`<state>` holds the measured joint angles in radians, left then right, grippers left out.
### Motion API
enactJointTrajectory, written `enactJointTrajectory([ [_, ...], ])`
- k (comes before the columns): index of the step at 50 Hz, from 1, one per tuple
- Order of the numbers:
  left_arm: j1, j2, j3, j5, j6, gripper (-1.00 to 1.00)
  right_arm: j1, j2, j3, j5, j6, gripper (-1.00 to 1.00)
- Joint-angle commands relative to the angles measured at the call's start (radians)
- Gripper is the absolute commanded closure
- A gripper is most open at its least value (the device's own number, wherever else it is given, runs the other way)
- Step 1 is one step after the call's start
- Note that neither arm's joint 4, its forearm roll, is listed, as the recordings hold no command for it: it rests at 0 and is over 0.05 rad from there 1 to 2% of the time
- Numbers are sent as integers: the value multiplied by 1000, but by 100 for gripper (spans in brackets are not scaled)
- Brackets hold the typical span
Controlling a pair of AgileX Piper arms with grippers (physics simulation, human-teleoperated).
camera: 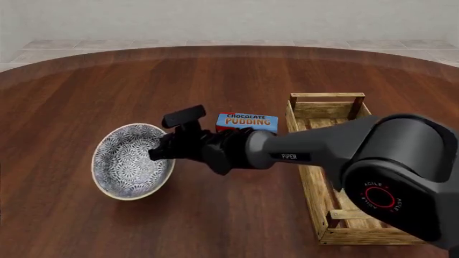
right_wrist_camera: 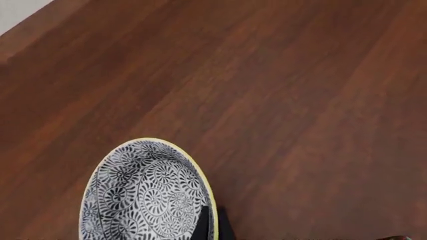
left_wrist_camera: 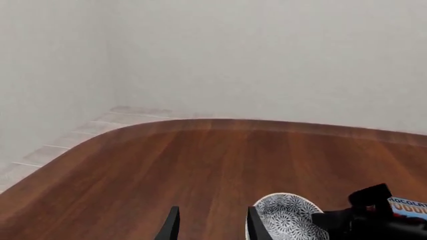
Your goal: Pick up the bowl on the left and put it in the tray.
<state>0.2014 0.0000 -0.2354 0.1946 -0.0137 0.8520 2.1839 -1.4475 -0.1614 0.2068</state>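
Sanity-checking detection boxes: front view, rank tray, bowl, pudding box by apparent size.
1. tray, partly hidden by the right arm, still clearly largest
2. bowl
3. pudding box, smallest; it sits farther back, which shrinks it somewhat

Counter [camera: 86, 80]: dark reddish wood, smooth, faint satin sheen; bowl [camera: 129, 161]: glazed ceramic, dense blue-grey print, pale yellow rim; tray [camera: 326, 107]: pale raw wood slats, matt, visible grain; pudding box [camera: 246, 122]: printed card, smooth; right arm [camera: 401, 161]: dark matt plastic shell, pincer black.
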Motion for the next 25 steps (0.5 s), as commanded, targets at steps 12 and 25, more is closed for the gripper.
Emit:
enactJointTrajectory([
  [12,-2,0,-19,9,8,-100,-17,-69,33,10,-10,100],
  [25,-4,0,-33,22,11,-100,-35,-118,70,4,0,100],
])
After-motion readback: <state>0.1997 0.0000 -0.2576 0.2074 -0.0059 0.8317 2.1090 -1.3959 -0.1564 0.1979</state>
